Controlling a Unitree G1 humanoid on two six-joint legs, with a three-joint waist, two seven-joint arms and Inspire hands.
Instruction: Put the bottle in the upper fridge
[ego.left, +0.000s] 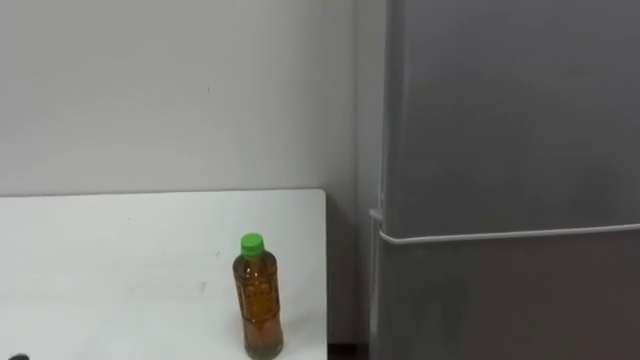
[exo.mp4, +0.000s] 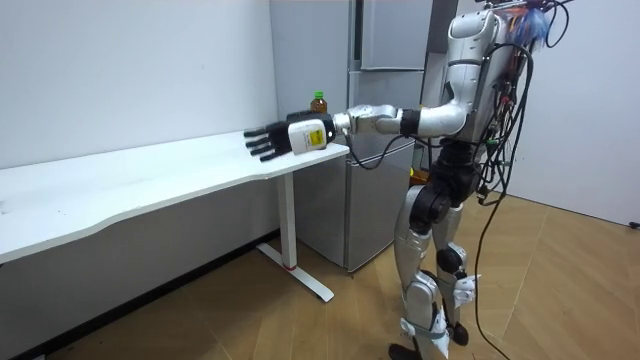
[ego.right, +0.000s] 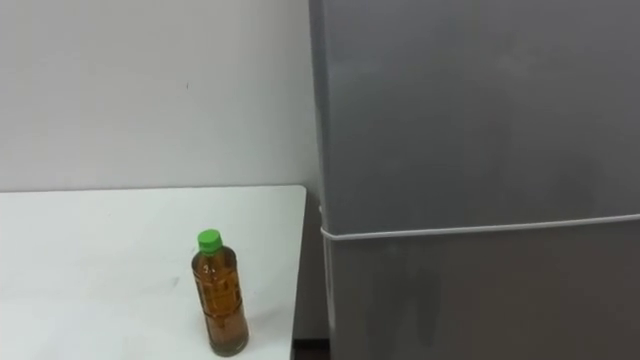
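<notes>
step: grasp | bottle stands upright on the table near its right edge, beside the shut fridge | your left hand hovers spread, empty | wrap the bottle's middle squarely, avoid tipping it

In the room view the bottle shows just its green cap and neck. The rest of it is hidden behind the left hand and its wrist. The fridge runs off the eye views' top, right and bottom edges, and the table off their left and bottom edges. A dark sliver at the left eye view's bottom left corner is too small to identify.
</notes>
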